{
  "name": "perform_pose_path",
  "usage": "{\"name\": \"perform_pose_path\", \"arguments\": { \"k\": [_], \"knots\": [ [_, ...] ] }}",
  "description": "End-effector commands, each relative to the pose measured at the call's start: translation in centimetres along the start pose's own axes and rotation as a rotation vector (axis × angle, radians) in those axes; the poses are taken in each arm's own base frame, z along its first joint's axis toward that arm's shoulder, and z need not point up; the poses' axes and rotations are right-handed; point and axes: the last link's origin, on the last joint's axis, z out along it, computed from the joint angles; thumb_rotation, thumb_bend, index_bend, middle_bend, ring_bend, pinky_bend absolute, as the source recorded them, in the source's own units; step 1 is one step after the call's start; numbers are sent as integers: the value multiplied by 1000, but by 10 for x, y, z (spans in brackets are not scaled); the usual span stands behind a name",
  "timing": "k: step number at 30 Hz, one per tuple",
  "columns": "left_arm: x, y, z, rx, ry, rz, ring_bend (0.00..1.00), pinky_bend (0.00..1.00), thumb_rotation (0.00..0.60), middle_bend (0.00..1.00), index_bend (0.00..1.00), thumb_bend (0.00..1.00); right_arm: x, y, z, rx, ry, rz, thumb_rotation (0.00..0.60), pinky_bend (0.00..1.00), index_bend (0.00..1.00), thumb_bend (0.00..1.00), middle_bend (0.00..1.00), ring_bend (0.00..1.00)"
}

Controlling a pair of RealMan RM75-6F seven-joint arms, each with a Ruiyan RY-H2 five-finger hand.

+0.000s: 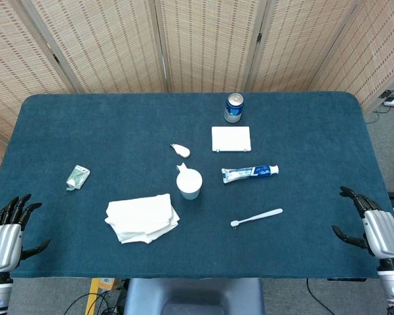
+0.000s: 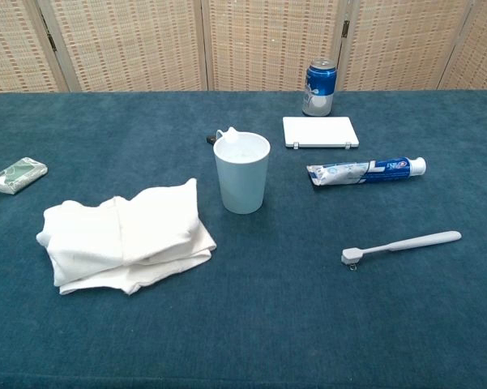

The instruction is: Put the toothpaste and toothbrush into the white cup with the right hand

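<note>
Both hands are held up at the near edge, one at each corner. The left hand [image 1: 10, 233] holds nothing, dark fingers spread and pointing away. The right hand [image 1: 374, 226] is likewise empty, fingers apart, thumb turned inward.

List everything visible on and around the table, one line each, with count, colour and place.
white plastic cup: 1, white, upright near table centre
toothpaste tube: 1, blue and white, lying right of the cup
white toothbrush: 1, white, lying nearer the front edge than the tube
folded white cloth: 1, white, front left of the cup
flat white rectangular case: 1, white, behind the tube
blue drink can: 1, blue, upright at the far edge
small white object: 1, white, behind the cup
small green-and-clear packet: 1, left side
dark blue table cover: 1
left hand: 1, silver and black, front left corner, empty
right hand: 1, silver and black, front right corner, empty
</note>
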Motion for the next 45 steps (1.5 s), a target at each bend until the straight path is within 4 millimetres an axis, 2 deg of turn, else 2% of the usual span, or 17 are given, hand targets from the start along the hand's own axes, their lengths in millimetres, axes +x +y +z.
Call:
{"name": "perform_pose_path", "arguments": {
  "k": [1,15,22,26,32,40,45],
  "knots": [
    [0,0,0,0,1,0,36,144,600,103,231,205,0,0,0,0,-1,-1,600,296,135,146,238,224],
    [1,-2,-2,11,-2,-2,36,144,600,103,232,205,-3,-1,4,12,-7,10,600,296,135,146,246,224],
    [0,-2,0,10,-3,-4,36,144,600,103,232,205,-5,-10,22,57,-17,-3,600,296,135,149,275,224],
    [0,-2,-1,8,-5,-9,36,144,600,103,232,205,-9,-26,50,125,-47,-19,600,296,143,200,303,224],
    [1,-6,-6,22,1,-15,36,144,600,103,238,205,-20,-58,100,218,-146,-47,600,296,163,205,316,224],
    [3,-13,-14,50,4,-18,36,144,600,103,240,205,-53,-98,165,258,-272,-144,600,296,228,204,331,224],
    [5,-18,-19,71,9,-16,36,144,600,103,240,205,-77,-114,196,262,-325,-225,600,296,254,205,334,224]
  ]
}}
